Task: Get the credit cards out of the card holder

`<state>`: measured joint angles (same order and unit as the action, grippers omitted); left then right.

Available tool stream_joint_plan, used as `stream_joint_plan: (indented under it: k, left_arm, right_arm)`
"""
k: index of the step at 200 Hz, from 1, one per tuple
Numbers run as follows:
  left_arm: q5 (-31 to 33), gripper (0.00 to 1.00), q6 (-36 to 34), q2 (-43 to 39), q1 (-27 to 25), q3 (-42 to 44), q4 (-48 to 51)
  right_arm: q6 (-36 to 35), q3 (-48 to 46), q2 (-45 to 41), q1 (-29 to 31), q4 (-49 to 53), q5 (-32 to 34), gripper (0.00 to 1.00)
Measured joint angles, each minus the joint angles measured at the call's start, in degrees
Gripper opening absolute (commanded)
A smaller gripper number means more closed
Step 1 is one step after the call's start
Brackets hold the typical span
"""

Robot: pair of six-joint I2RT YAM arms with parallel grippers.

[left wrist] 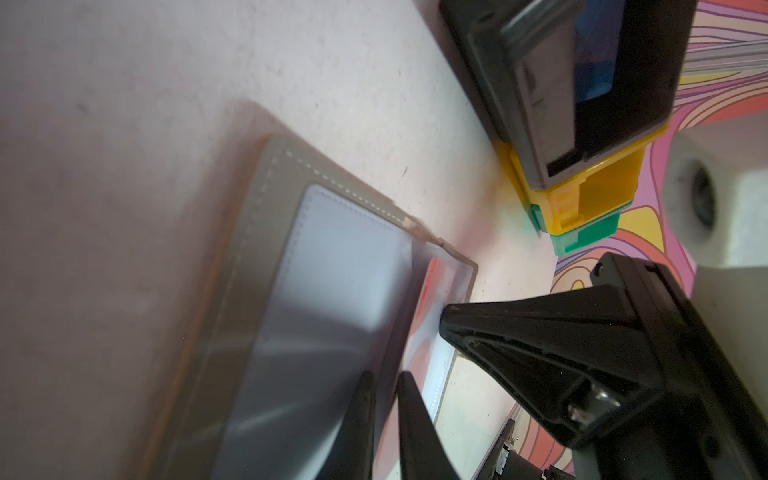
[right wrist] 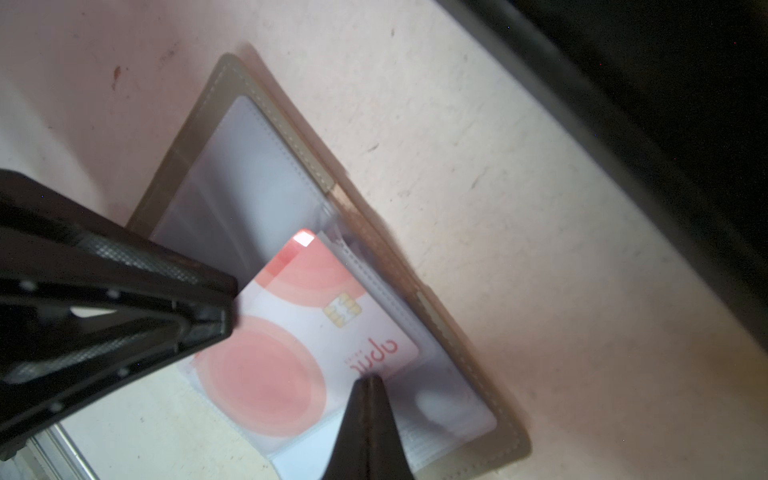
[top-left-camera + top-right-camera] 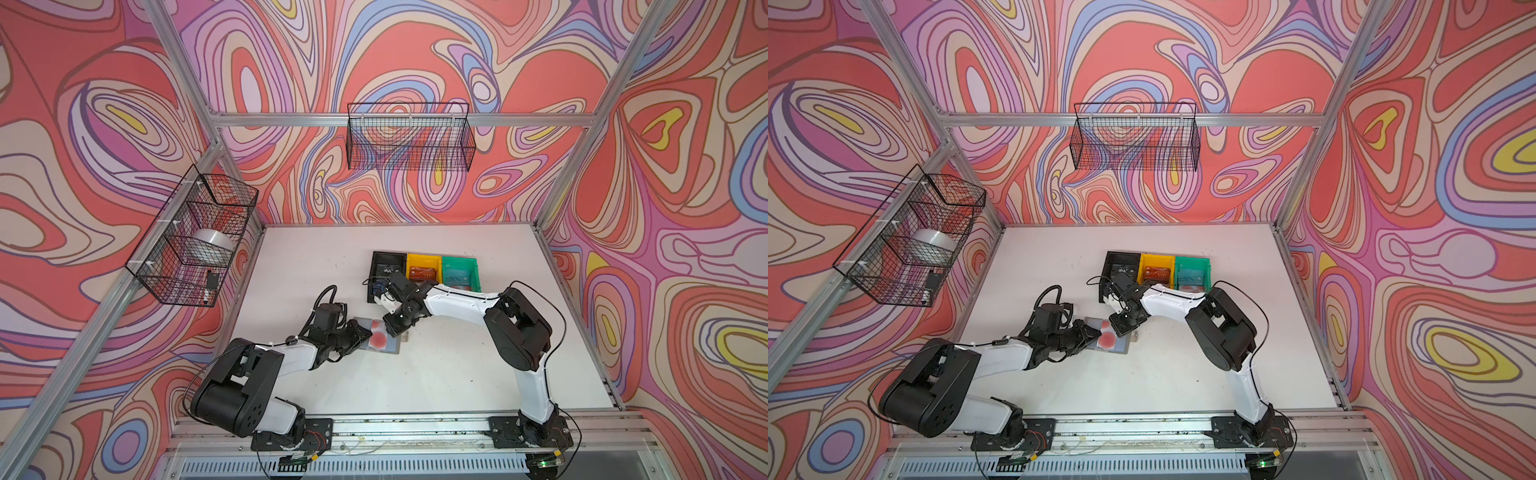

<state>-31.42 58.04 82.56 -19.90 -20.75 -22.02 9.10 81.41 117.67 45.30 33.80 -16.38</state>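
The grey card holder (image 3: pixel 395 348) (image 3: pixel 1122 347) lies open on the white table between both arms. A pale credit card with red circles (image 3: pixel 379 338) (image 2: pixel 299 332) sits in its clear sleeves. My left gripper (image 3: pixel 368 332) (image 1: pixel 385 378) comes in from the left, and its jaws are closing on a raised clear sleeve leaf of the holder (image 1: pixel 266 232). My right gripper (image 3: pixel 392 330) (image 2: pixel 370 378) is shut, tips pressing down on the sleeve at the card's printed edge. A dark red card (image 3: pixel 423 273) lies in the yellow bin and a blue-green card (image 3: pixel 457 276) in the green bin.
Black (image 3: pixel 376 259), yellow (image 3: pixel 415 259) and green (image 3: pixel 476 270) bins stand in a row just behind the holder; the black one holds a dark card. Wire baskets hang on the left wall (image 3: pixel 195 237) and the back wall (image 3: pixel 409 137).
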Motion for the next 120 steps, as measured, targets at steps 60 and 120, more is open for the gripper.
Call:
stream_joint_plan:
  k: [60, 120]
  left_arm:
    - [0.0, 0.09, -0.4, 0.0, 0.0, 0.0, 0.0]
    - [-0.3, 0.04, -0.8, 0.3, 0.0, 0.0, -0.4]
  right_arm:
    - [0.0, 0.0, 0.1, 0.0, 0.0, -0.1, 0.02]
    - [-0.1, 0.1, 0.3, -0.3, 0.1, -0.8, 0.02]
